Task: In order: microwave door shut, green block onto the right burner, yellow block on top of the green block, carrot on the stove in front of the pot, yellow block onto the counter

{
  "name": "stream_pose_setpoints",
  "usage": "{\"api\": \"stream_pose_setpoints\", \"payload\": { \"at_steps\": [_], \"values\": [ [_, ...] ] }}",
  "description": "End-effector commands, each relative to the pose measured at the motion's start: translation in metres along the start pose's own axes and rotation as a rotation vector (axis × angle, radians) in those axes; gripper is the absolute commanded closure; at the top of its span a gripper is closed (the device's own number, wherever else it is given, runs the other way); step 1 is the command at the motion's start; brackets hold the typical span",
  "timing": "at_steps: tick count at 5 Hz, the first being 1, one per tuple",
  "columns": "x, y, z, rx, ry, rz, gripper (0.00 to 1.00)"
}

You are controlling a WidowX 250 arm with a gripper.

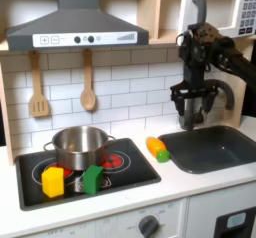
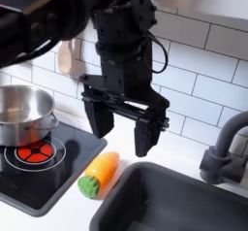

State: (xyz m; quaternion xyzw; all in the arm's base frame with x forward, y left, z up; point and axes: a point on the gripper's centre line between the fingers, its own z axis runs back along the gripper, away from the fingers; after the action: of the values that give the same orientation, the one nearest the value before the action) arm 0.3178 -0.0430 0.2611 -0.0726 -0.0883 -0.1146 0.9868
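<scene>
In the first exterior view, the green block (image 1: 93, 178) stands on the black stove (image 1: 130, 172) by the front left edge of the right burner (image 1: 112, 161). The yellow block (image 1: 52, 181) sits to its left, near the stove's front. Behind them is the steel pot (image 1: 80, 142). The carrot (image 1: 157, 148) (image 2: 100, 172) lies on the white counter between stove and sink. My gripper (image 1: 190, 118) (image 2: 121, 138) hangs open and empty above the left part of the sink, right of the carrot. The microwave (image 1: 232, 12) is at the upper right; its door looks shut.
A dark sink (image 1: 215, 147) (image 2: 174, 201) lies right of the carrot, with a grey faucet (image 2: 225, 152) behind it. Two wooden utensils (image 1: 38, 87) hang on the tiled wall under the range hood (image 1: 75, 27). A red burner (image 2: 34, 154) lies in front of the pot (image 2: 21, 114).
</scene>
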Motion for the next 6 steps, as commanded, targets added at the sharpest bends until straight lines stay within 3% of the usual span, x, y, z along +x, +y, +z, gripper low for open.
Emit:
{"api": "stream_pose_setpoints", "payload": {
  "at_steps": [1, 4, 6],
  "values": [
    [0.015, 0.007, 0.001, -0.003, 0.001, 0.026, 0.0],
    [0.053, 0.036, 0.002, -0.002, -0.003, 0.108, 0.0],
    [0.057, 0.04, 0.003, -0.004, -0.01, 0.124, 0.0]
  ]
}}
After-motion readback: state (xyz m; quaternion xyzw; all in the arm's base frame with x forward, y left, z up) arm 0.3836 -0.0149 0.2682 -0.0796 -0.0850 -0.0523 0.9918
